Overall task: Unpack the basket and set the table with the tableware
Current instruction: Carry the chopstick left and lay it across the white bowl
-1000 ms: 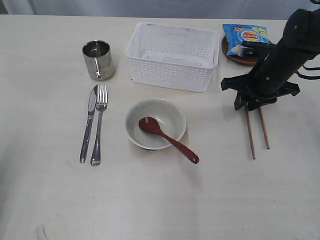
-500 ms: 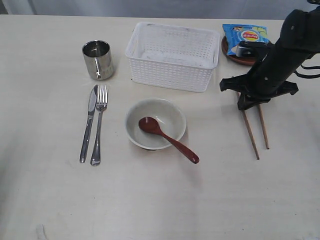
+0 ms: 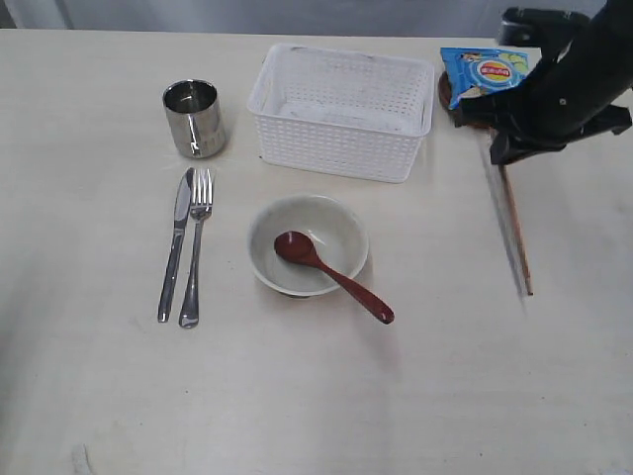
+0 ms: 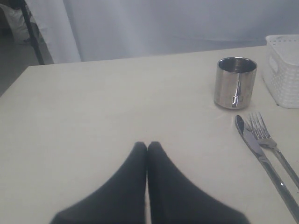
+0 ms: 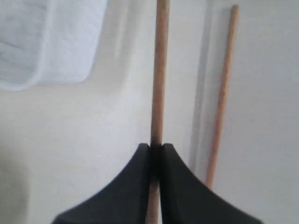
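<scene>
My right gripper (image 3: 499, 148) (image 5: 155, 145) is shut on one brown chopstick (image 5: 159, 70), which hangs as a blurred streak (image 3: 501, 213) above the table (image 3: 445, 396). The other chopstick (image 3: 525, 267) (image 5: 222, 102) lies on the table beside it. The white basket (image 3: 341, 111) stands at the back middle. The cream bowl (image 3: 326, 205) holds the red-brown spoon (image 3: 336, 277). Knife (image 3: 175, 247) and fork (image 3: 196, 247) lie side by side in front of the steel cup (image 3: 194, 118). My left gripper (image 4: 147, 144) is shut on nothing, above bare table left of the cup (image 4: 235, 82).
A blue chip bag (image 3: 485, 71) rests on the small brown plate (image 3: 475, 121) at the back right, just behind my right gripper. The basket's corner (image 5: 46, 42) shows close to the held chopstick in the right wrist view.
My right gripper has shut on one chopstick and risen toward the back right, lifting it off the table. The second chopstick stays where it lay. Nothing else has moved.
</scene>
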